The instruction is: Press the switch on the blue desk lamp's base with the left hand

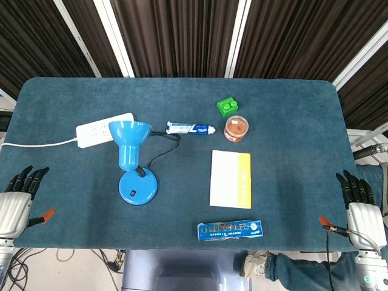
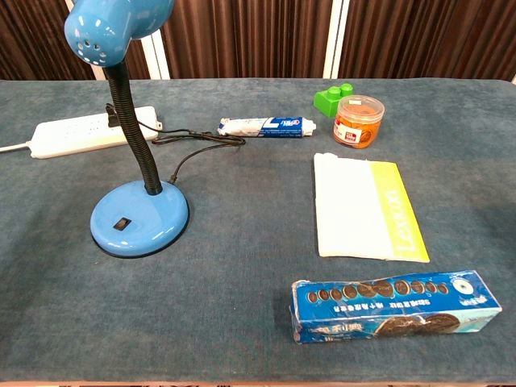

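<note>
The blue desk lamp [image 1: 130,145] stands left of the table's middle, its round base [image 1: 138,187] toward the front. A small black switch [image 1: 131,194] sits on the base's near side; the chest view shows the base [image 2: 139,218] and switch [image 2: 121,223] too, with the shade [image 2: 117,24] at top left. My left hand [image 1: 17,200] rests off the table's front left corner, fingers extended and apart, holding nothing, well left of the lamp. My right hand [image 1: 360,208] lies off the front right corner, also empty. Neither hand shows in the chest view.
A white power strip [image 1: 103,128] lies behind the lamp, its black cord [image 1: 160,151] running to the base. A toothpaste tube [image 1: 190,128], green block [image 1: 227,107], orange-lidded jar [image 1: 236,128], white-yellow booklet [image 1: 230,179] and blue cookie box [image 1: 230,229] lie to the right.
</note>
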Motion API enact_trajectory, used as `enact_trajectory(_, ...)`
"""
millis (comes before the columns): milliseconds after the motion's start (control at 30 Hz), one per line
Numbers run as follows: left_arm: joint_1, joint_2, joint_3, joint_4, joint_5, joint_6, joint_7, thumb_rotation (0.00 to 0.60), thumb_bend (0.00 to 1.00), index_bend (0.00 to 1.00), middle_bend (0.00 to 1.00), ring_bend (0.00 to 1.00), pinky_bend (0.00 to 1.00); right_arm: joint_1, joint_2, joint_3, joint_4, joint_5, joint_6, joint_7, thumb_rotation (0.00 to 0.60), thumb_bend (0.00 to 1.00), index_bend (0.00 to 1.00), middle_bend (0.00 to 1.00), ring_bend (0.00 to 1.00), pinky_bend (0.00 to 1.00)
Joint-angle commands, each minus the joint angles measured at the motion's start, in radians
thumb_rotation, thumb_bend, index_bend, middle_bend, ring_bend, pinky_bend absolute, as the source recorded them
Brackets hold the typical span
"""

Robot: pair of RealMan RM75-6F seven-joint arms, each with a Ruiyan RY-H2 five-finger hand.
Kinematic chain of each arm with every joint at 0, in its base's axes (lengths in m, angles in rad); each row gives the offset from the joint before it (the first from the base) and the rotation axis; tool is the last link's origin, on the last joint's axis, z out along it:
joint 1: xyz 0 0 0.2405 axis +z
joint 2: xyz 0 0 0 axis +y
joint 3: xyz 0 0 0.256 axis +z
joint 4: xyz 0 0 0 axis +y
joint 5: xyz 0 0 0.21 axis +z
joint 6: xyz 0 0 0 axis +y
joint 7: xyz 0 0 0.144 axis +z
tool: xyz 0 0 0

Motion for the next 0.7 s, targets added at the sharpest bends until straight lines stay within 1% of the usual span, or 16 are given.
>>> enact_trajectory(33,-0.001,0.001,0.0,-0.001,-0.004,-0.006,0.0,0.6,0.15,0.08,0.13,0.03,0.14,0.0,0.0,0.0,-0.002,-0.001,0.001,-0.001,0.6,0.11,0.0,0.02,0.04,0.0)
enact_trajectory(333,0.0,0.003,-0.001,-0.003,-0.003,-0.007,-0.003,0.6,0.15,0.08,0.13,0.04,0.14,0.0,-0.001,0.001,-0.003,0.001,0.002,-0.005,0.6,0.11,0.0,0.02,0.04,0.0)
enact_trajectory(433,-0.001,0.004,0.0,-0.003,-0.003,-0.01,-0.004,0.6,0.15,0.07,0.14,0.04,0.17,0.0,-0.002,0.001,-0.004,0.001,0.002,-0.007,0.6,0.11,0.0,0.02,0.04,0.0)
enact_trajectory(500,-0.002,0.004,0.002,-0.004,-0.003,-0.015,-0.003,0.6,0.15,0.07,0.15,0.06,0.2,0.0,-0.002,0.001,-0.005,0.001,0.002,-0.008,0.6,0.11,0.0,0.02,0.04,0.0)
enact_trajectory(600,-0.007,0.001,0.004,-0.001,0.013,-0.018,-0.001,0.6,0.17,0.07,0.23,0.17,0.34,-0.002,0.001,0.003,-0.006,0.005,0.004,-0.006,0.6,0.11,0.0,0.02,0.04,0.0)
enact_trajectory(667,-0.011,-0.007,0.005,0.009,0.037,-0.012,-0.001,0.6,0.21,0.07,0.33,0.3,0.48,-0.004,0.005,0.007,-0.007,0.012,0.008,-0.003,0.6,0.11,0.0,0.02,0.04,0.0)
enact_trajectory(700,-0.012,-0.012,0.005,0.013,0.046,-0.008,-0.001,0.6,0.22,0.07,0.37,0.35,0.53,-0.005,0.006,0.007,-0.008,0.012,0.008,-0.001,0.6,0.11,0.0,0.02,0.04,0.0)
